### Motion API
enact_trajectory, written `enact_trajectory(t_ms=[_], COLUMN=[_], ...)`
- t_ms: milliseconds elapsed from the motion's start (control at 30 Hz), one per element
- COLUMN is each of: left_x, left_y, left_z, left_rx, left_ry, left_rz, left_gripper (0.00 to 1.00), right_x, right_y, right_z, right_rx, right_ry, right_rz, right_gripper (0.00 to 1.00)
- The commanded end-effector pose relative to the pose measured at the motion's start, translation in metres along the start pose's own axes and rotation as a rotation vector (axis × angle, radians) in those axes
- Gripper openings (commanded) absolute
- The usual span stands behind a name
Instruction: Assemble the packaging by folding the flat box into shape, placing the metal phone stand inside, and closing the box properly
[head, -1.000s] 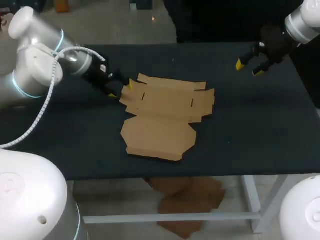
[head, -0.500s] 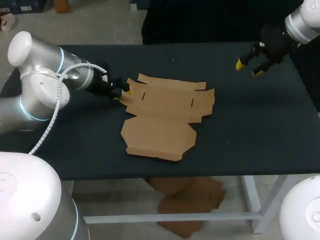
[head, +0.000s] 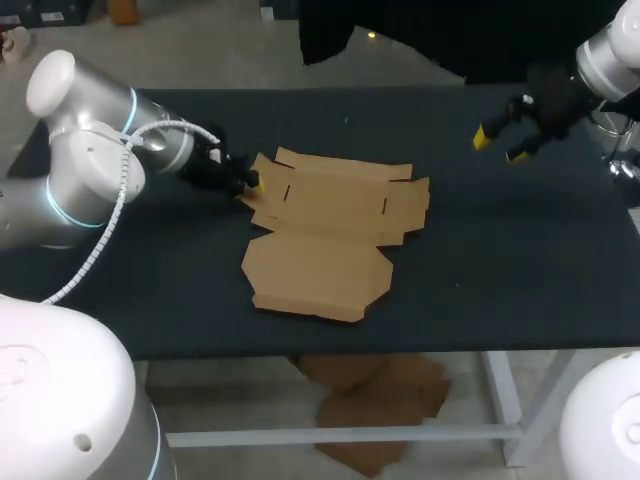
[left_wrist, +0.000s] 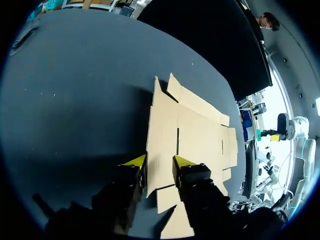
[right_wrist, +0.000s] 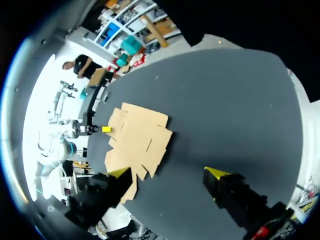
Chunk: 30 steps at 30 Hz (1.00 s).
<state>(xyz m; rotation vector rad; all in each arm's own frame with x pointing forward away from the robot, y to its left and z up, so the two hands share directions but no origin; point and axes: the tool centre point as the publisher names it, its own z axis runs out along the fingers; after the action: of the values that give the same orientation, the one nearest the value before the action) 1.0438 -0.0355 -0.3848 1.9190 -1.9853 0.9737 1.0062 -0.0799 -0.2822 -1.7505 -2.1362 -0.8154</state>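
Observation:
The flat brown cardboard box lies unfolded in the middle of the dark table. My left gripper is at the box's left end. In the left wrist view the box's end flap lies between the two yellow-tipped fingers of the left gripper, which stand a narrow gap apart, open around it. My right gripper hangs open over the table's far right, well away from the box, with nothing between its fingers. No metal phone stand shows in any view.
Bare dark tabletop surrounds the box on all sides, with wide room to its right but only a narrow strip along the front edge.
My left gripper has moved onto the box's left flap and its fingers have narrowed around it. The right arm has hardly moved. The box lies where it was.

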Motion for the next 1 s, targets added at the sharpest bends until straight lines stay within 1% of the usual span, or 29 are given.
enact_trajectory(t_ms=[33,167,300,467,633,733,833,933,1000], left_x=[-0.002,-0.004,-0.006,-0.004,0.012,0.026,0.037,0.044,0.047], left_y=[-0.008,-0.014,-0.02,-0.03,-0.034,-0.034,-0.033,-0.032,-0.033], left_z=[0.002,0.0,-0.001,-0.002,-0.004,-0.003,0.0,0.006,0.009], left_rx=[-0.035,-0.079,-0.153,-0.244,-0.318,-0.379,-0.449,-0.501,-0.525], left_ry=[0.019,0.059,0.082,0.086,0.081,0.088,0.068,0.05,0.042], left_rz=[0.008,0.018,0.048,0.123,0.268,0.379,0.484,0.558,0.588], left_gripper=[0.0,0.0,0.0,0.0,0.0,0.0,0.0,0.0,0.0], right_x=[0.003,0.005,0.005,0.005,0.005,0.005,0.005,0.005,0.005], right_y=[-0.01,-0.013,-0.014,-0.014,-0.014,-0.014,-0.014,-0.014,-0.014], right_z=[0.0,0.0,0.0,0.0,0.0,0.0,0.0,0.0,0.0], right_rx=[-0.013,-0.008,0.002,0.002,0.002,0.002,0.002,0.002,0.002], right_ry=[-0.004,-0.007,-0.006,-0.006,-0.006,-0.006,-0.006,-0.006,-0.006], right_rz=[-0.002,-0.002,0.008,0.008,0.008,0.008,0.008,0.008,0.008], right_gripper=[1.0,1.0,1.0,1.0,1.0,1.0,1.0,1.0,1.0])
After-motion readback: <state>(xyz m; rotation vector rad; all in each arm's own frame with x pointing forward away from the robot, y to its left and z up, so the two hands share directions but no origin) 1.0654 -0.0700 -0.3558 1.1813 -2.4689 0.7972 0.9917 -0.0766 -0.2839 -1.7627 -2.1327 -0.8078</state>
